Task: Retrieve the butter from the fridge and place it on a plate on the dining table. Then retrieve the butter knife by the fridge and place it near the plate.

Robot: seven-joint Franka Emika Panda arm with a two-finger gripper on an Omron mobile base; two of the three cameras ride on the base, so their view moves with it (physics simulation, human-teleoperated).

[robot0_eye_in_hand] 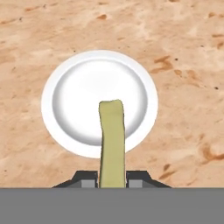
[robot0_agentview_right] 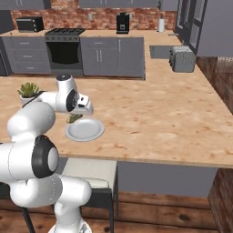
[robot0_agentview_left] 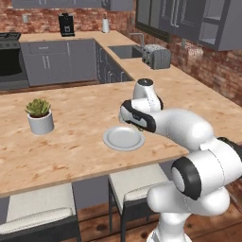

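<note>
Butter point(robot0_eye_in_hand: 112, 140), a thin yellowish-olive stick, is clamped between the two dark fingertips of the end effector point(robot0_eye_in_hand: 112, 178) and juts forward from them, so that in the hand view its free end lies over the middle of the plate point(robot0_eye_in_hand: 57, 74). The jaws stand narrow, closed on the stick's near end; gripping it by one end leaves most of its length free to come down on the plate first. Whether the tip already touches the plate cannot be told.

The plate, round and light grey-white with a raised rim, sits near the front edge of the wood-grain bench point(robot0_agentview_left: 71, 142), above the stools point(robot0_agentview_left: 38, 208), a natural spot for a place setting and within easy reach of the arm. In the left base view the arm's dark wrist is just behind and to the right of the plate point(robot0_agentview_left: 124, 138); in the right base view the wrist hangs at the plate's point(robot0_agentview_right: 84, 129) far left rim, with a bit of olive showing under it.

Judging by this, the butter's placement is close to done: lowering and release look like the next step, while the knife part is not yet begun.

A potted plant point(robot0_agentview_left: 39, 115) stands well to the left of the plate, clear of the drop. A toaster point(robot0_agentview_left: 156, 56) sits far off by the sink.
</note>
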